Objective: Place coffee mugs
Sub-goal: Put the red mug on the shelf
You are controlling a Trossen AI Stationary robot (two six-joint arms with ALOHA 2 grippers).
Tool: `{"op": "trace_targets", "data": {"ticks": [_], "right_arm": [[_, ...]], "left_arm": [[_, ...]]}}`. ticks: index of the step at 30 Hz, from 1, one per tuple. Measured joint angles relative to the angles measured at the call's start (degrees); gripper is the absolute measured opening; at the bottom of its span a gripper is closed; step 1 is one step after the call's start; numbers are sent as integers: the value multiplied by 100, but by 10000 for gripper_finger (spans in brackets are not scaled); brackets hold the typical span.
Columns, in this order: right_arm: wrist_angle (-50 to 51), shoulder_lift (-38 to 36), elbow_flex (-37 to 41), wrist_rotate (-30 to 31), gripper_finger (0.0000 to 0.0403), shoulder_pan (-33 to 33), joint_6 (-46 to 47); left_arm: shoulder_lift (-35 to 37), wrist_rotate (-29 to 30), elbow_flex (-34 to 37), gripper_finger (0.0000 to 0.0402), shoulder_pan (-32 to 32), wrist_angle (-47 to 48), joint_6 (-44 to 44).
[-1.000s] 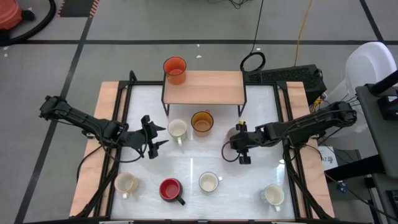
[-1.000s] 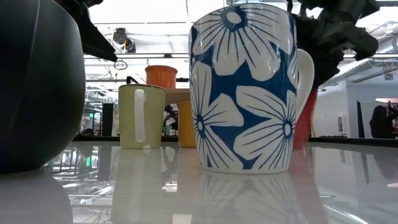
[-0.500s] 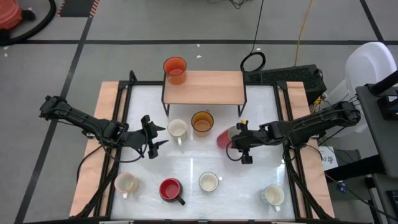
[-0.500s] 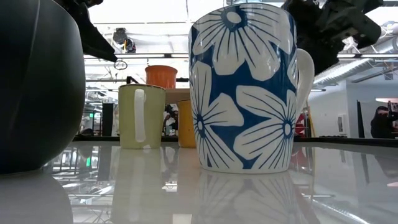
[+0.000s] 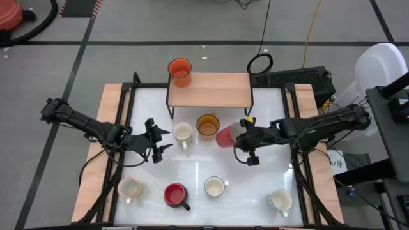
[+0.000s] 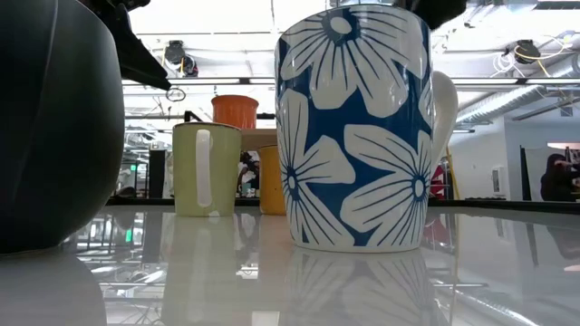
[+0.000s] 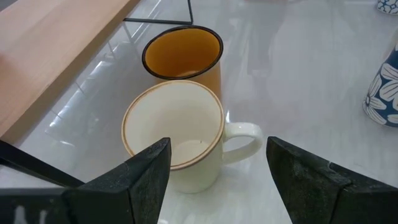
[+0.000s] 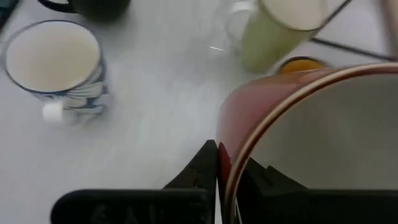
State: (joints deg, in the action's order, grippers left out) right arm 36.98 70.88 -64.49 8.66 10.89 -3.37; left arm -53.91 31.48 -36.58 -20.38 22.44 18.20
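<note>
Right gripper [image 5: 238, 137]: its fingers are clenched on the rim of a red ceramic mug [image 5: 224, 137], lifted and tipped sideways, near the middle of the white surface [image 5: 192, 169], just beside the amber-yellow mug [image 5: 207, 125].
Left gripper [image 5: 162, 140]: fingers spread apart, holding nothing, just beside the cream mug [image 5: 182, 133].
Orange mug [image 5: 179, 71]: stands on the wooden shelf [image 5: 214, 89] at the far edge.
Near edge: a cream mug [image 5: 130, 189], a dark red mug [image 5: 175, 195], a blue flower mug [image 5: 214, 187] and a white mug [image 5: 280, 200].
</note>
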Motion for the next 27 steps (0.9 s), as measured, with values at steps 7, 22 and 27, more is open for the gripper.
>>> {"op": "trace_targets", "data": {"ticks": [7, 22, 27], "right_arm": [[582, -1, -812, 344, 14, -319, -554], [398, -1, -1296, 350, 15, -1588, -1846], [17, 20, -1388, 318, 15, -1929, -2202]], "left_arm": [[0, 0, 0, 269, 0, -2, 2], [0, 0, 0, 269, 0, -46, 55], [0, 0, 0, 269, 0, -46, 54]]}}
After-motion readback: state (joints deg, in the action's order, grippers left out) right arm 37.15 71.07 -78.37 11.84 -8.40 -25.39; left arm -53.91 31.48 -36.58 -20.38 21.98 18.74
